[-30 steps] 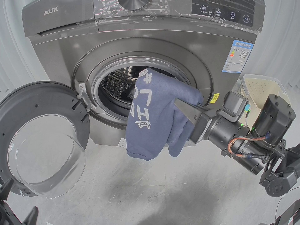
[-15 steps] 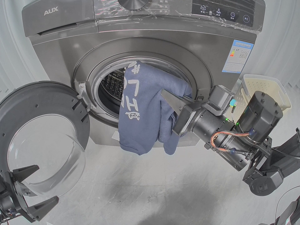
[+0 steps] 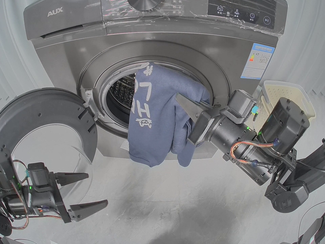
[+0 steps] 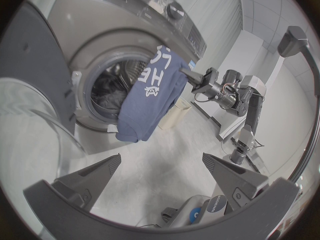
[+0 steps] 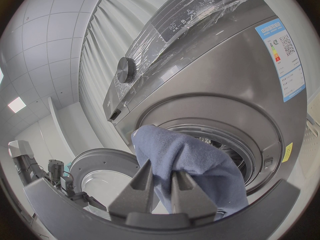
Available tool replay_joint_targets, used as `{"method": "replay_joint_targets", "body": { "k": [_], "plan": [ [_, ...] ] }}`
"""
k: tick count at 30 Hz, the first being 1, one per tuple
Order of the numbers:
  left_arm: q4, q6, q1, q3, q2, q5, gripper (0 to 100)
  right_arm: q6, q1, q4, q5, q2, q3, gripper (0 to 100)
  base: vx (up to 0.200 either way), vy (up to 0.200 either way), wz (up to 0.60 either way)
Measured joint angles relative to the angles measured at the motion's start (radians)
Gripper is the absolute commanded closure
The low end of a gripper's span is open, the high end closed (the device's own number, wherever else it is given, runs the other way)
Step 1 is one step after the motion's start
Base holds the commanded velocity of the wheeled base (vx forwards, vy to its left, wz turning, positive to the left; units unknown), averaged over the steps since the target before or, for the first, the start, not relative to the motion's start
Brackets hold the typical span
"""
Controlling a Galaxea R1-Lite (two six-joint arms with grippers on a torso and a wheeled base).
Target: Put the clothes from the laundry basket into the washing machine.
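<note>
A blue sweatshirt (image 3: 155,119) with white print hangs in front of the washing machine's round opening (image 3: 120,92), its hem well above the floor. My right gripper (image 3: 184,104) is shut on a fold of the blue sweatshirt (image 5: 186,157), just right of the opening. The sweatshirt (image 4: 150,94) covers the right half of the drum mouth. Dark cloth lies inside the drum (image 4: 105,95). My left gripper (image 3: 88,191) is open and holds nothing, low at the left in front of the open door (image 3: 44,133). The cream laundry basket (image 3: 287,95) stands right of the machine.
The washing machine (image 3: 152,41) fills the back, its door swung fully open to the left with a glass bowl (image 3: 50,166). Bare grey floor (image 3: 162,204) lies between the two arms. White curtains (image 3: 304,44) hang behind.
My left gripper has come down into the head view at the lower left, open. My right gripper carried the sweatshirt left and up toward the opening, then barely shifted.
</note>
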Motion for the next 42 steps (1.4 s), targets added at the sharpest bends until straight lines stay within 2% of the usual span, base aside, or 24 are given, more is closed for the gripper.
{"method": "replay_joint_targets", "body": {
  "k": [9, 14, 19, 26, 29, 31, 35, 42],
  "plan": [
    [-0.116, -0.023, -0.083, -0.02, 0.269, 0.007, 0, -0.01, 0.013, 0.001, -0.022, -0.01, 0.041, 100, 0.0, 0.0, 0.0],
    [-0.155, -0.06, -0.105, -0.064, 0.376, 0.013, 0, -0.011, 0.022, 0.005, -0.024, -0.012, 0.051, 100, 0.0, 0.0, 0.0],
    [-0.164, -0.076, -0.123, -0.111, 0.476, 0.041, 0, -0.008, 0.029, 0.007, -0.025, -0.011, 0.054, 100, 0.0, 0.0, 0.0],
    [-0.19, -0.09, -0.132, -0.154, 0.583, 0.053, 0, -0.007, 0.036, 0.003, -0.025, -0.011, 0.055, 100, 0.0, 0.0, 0.0],
    [-0.255, -0.117, -0.134, -0.166, 0.629, 0.069, 0, -0.005, 0.043, 0.001, -0.025, -0.011, 0.056, 100, 0.0, 0.0, 0.0],
    [-0.291, -0.146, -0.136, -0.17, 0.654, 0.076, 0, -0.005, 0.047, 0.0, -0.025, -0.012, 0.056, 100, 0.0, 0.0, 0.0],
    [-0.339, -0.181, -0.147, -0.18, 0.707, 0.081, 0, -0.005, 0.057, -0.002, -0.025, -0.012, 0.057, 100, 0.0, 0.0, 0.0],
    [-0.471, -0.197, -0.16, -0.201, 0.821, 0.118, 0, -0.005, 0.068, -0.003, -0.025, -0.013, 0.057, 100, 0.0, 0.0, 0.0]
  ]
}}
